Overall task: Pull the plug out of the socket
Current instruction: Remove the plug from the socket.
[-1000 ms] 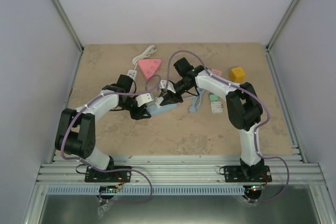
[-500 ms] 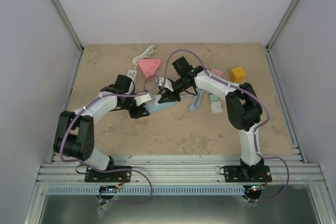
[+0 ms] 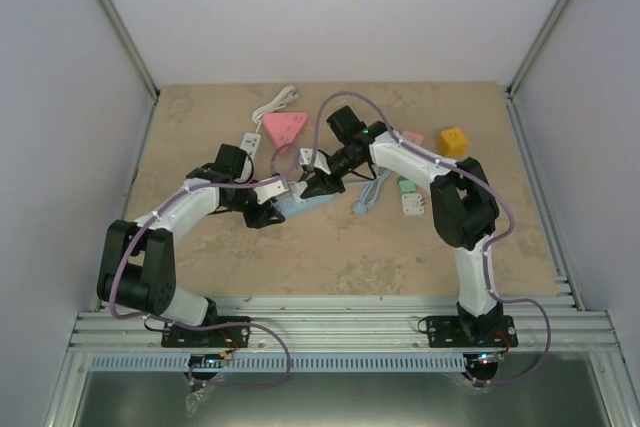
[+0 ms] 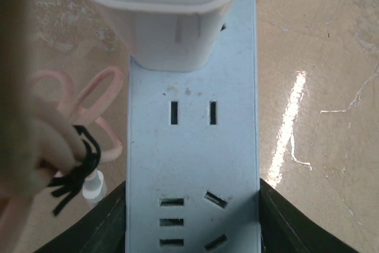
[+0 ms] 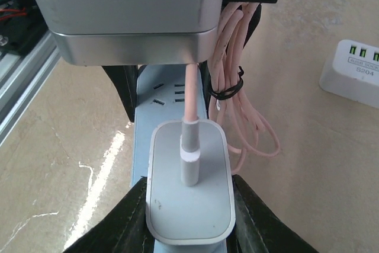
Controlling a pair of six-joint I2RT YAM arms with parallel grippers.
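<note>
- Leftward is where things have been drifting over the last second: the left arm is stretching out, and its left gripper (image 3: 263, 207) is carrying the blue socket strip (image 3: 300, 205) slightly that way, with the right gripper (image 3: 322, 185) following.
- Left gripper is clamping the near end of the socket strip, one finger pressing on each long edge.
- Right gripper is clenching the white plug (image 5: 188, 188), its fingers hugging the plug's two flat sides.
- Plug is sitting upright in the strip's far outlet, still fully seated, no gap showing at its base.
- Pink cord (image 5: 243, 117) is rising from the top of the plug and hanging in a tied bundle just beside the strip.
- Handling, as I am judging it: the plug is looking light, rigid and smooth-sided, so it may be slipping under a weak pinch — taking it low on the body, never by the soft cord, seems best.
- Pins are probably binding, so a straight pull away from the strip's face is looking safer than rocking.
</note>
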